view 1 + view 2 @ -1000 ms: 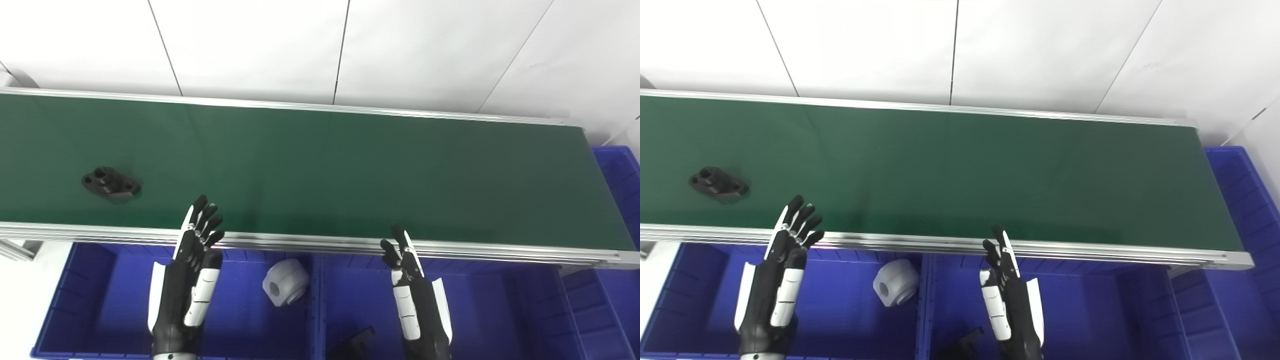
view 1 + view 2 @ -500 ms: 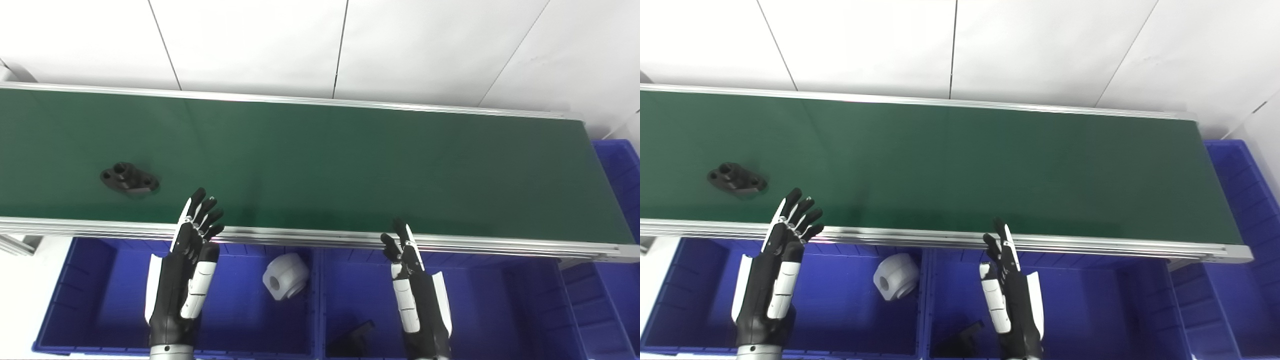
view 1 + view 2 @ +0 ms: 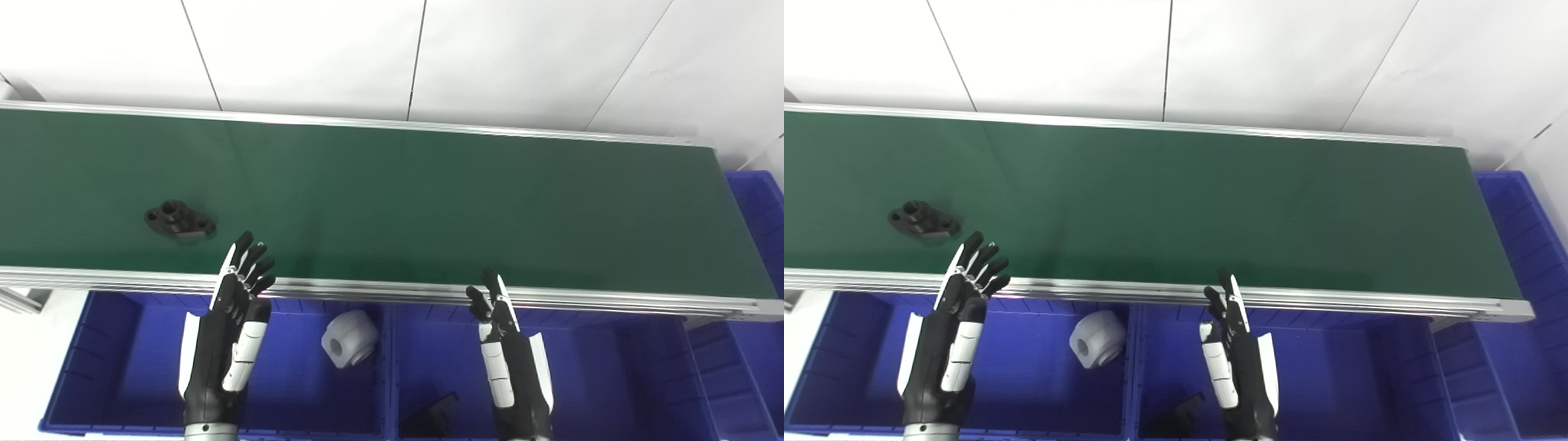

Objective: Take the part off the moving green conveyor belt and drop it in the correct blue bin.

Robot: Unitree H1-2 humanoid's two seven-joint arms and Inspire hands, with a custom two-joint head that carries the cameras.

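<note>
Illumination was bright and even. The white wall (image 3: 520, 55) appeared slightly overexposed. Focus was sharp throughout. The conveyor belt (image 3: 429, 196) showed faint sheen and slight edge curvature.

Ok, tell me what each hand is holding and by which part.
Nothing is held. The left hand and right hand are both open; the black part lies untouched on the belt.

A: Where's the part (image 3: 179, 220)?

B: On the belt (image 3: 429, 202), toward its left end, near the front rail. It's black, a flat flange with a raised bored boss and small holes at its ends, lying flat and slightly skewed.

A: And the bins?

B: Below the belt's front edge. The left bin (image 3: 122, 361) holds a white cylindrical piece (image 3: 349, 338); the middle bin (image 3: 588, 367) a dark piece (image 3: 433, 415).
</note>
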